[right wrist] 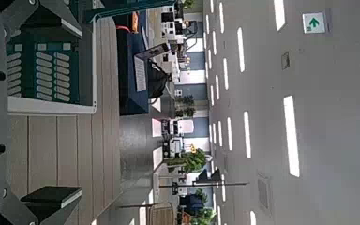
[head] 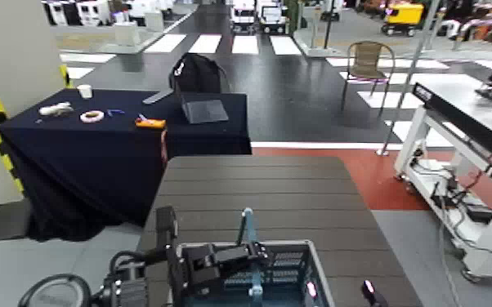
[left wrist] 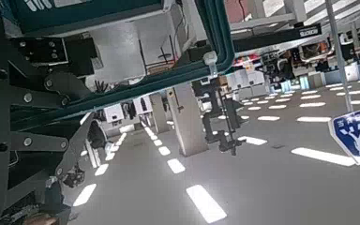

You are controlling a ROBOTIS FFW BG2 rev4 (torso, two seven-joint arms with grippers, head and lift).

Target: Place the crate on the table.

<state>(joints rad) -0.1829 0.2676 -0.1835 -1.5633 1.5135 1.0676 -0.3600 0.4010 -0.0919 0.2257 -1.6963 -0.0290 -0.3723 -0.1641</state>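
The blue-grey lattice crate (head: pixel 286 265) is at the near end of the dark brown slatted table (head: pixel 249 188), its teal handle (head: pixel 248 233) upright. I cannot tell if it rests on the planks. My left gripper (head: pixel 245 260) is shut on the handle, just above the crate's rim. The left wrist view looks up past the teal handle (left wrist: pixel 216 37) at the ceiling. My right gripper (head: pixel 341 291) is open at the crate's right side. The right wrist view shows the crate (right wrist: pixel 52 66) on the table planks (right wrist: pixel 70 150), with one dark fingertip (right wrist: pixel 52 197) apart from it.
A navy-cloth table (head: pixel 94 139) with a laptop (head: pixel 204 110), a tape roll (head: pixel 91 117) and small items stands beyond the brown table, to the left. A white-framed workbench (head: pixel 470 106) stands on the right. A chair (head: pixel 369 61) stands farther back.
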